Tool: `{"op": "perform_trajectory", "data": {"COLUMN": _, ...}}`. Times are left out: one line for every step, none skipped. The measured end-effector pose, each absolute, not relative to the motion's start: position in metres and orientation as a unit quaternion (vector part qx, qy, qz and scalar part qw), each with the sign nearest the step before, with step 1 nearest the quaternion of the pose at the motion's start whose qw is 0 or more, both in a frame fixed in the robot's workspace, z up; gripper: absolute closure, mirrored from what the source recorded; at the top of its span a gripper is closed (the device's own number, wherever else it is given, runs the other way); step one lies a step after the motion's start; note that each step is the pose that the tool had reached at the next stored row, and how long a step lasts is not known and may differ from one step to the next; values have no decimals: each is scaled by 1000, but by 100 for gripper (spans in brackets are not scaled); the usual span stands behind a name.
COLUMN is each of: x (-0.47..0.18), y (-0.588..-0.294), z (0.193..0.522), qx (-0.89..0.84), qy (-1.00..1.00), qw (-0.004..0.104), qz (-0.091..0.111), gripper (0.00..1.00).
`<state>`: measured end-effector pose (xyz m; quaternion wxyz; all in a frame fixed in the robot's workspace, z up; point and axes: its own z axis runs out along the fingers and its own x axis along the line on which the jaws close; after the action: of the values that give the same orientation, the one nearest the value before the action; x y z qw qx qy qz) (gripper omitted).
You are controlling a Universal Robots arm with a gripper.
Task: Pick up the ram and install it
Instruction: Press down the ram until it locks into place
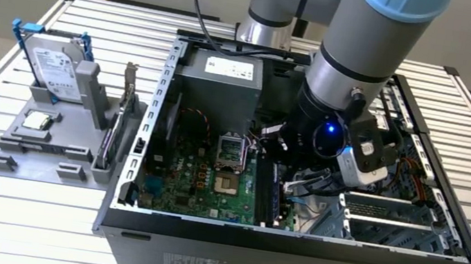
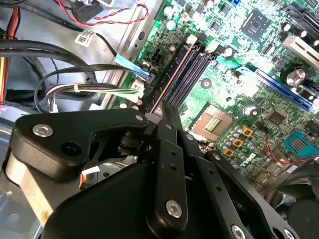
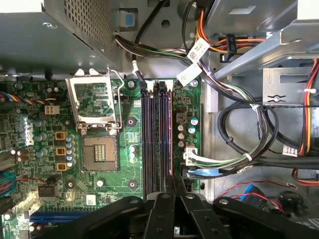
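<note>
Progress: the ram (image 3: 170, 134) is off its holder and stands edge-up in the outermost of the memory slots (image 3: 149, 134), running straight ahead from the pincer (image 3: 174, 183). The fingers are drawn narrow, tips at the stick's near end. We cannot tell whether they pinch it or whether it is latched, so we judge seating unconfirmed.

Count: one ram, four slots, one bare processor socket (image 3: 99, 154) beside the pincer. Well away, outside the case, are one hard drive (image 1: 51, 66) and one processor chip (image 1: 36, 120).
</note>
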<state>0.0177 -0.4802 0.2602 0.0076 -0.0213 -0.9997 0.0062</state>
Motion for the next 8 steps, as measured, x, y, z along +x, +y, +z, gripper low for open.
{"op": "perform_trajectory", "data": {"x": 18, "y": -480, "z": 260, "qx": -19, "qy": -1000, "qw": 8, "qz": 6, "gripper": 100}}
{"op": "perform_trajectory", "data": {"x": 18, "y": -480, "z": 260, "qx": -16, "qy": -1000, "qw": 8, "qz": 6, "gripper": 100}}
{"op": "perform_trajectory", "data": {"x": 18, "y": -480, "z": 260, "qx": -16, "qy": -1000, "qw": 8, "qz": 6, "gripper": 100}}
{"op": "perform_trajectory", "data": {"x": 18, "y": -480, "z": 260, "qx": -16, "qy": -1000, "qw": 8, "qz": 6, "gripper": 100}}
{"op": "perform_trajectory", "data": {"x": 18, "y": -480, "z": 260, "qx": -16, "qy": -1000, "qw": 8, "qz": 6, "gripper": 100}}
{"op": "perform_trajectory", "data": {"x": 18, "y": -480, "z": 260, "qx": -16, "qy": -1000, "qw": 8, "qz": 6, "gripper": 100}}
{"op": "perform_trajectory", "data": {"x": 18, "y": -480, "z": 260, "qx": -16, "qy": -1000, "qw": 8, "qz": 6, "gripper": 100}}
{"op": "perform_trajectory", "data": {"x": 18, "y": -480, "z": 260, "qx": -16, "qy": -1000, "qw": 8, "qz": 6, "gripper": 100}}
